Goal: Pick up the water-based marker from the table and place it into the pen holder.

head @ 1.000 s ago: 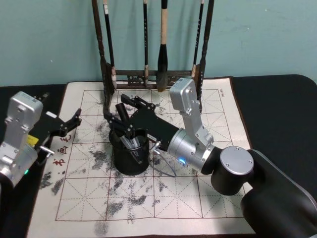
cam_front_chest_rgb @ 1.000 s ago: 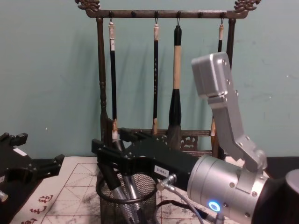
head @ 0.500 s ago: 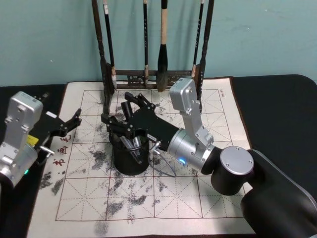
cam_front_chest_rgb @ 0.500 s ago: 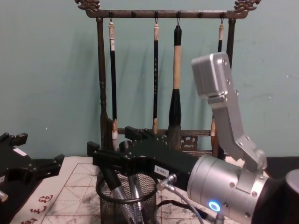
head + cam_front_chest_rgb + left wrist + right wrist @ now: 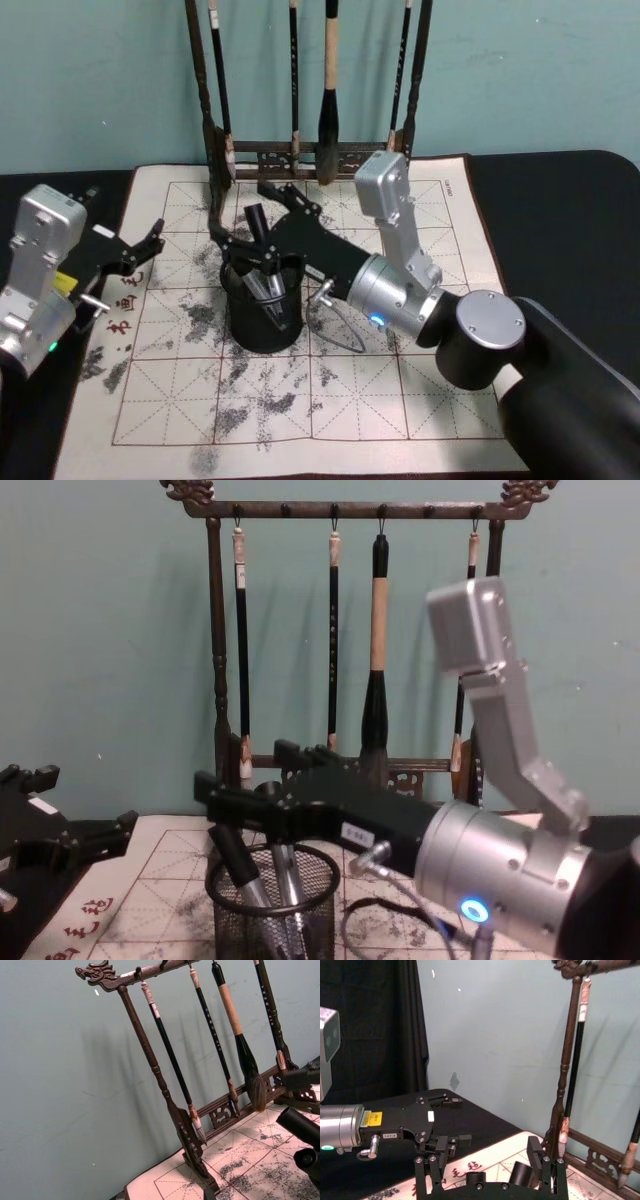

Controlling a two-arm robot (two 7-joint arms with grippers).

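Right gripper hovers just above the round black wire-mesh pen holder, fingers spread, gripping nothing. Directly below the fingers, the dark-capped grey water-based marker leans inside the holder beside one other marker. Left gripper sits parked well to the left, fingers apart, over red characters printed on the ink-stained gridded calligraphy mat; unreadable.

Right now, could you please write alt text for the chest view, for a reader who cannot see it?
The right gripper, fingers open, hovers above a black mesh pen holder holding markers. Behind stands a wooden brush rack with hanging brushes; the left gripper rests at the left edge.
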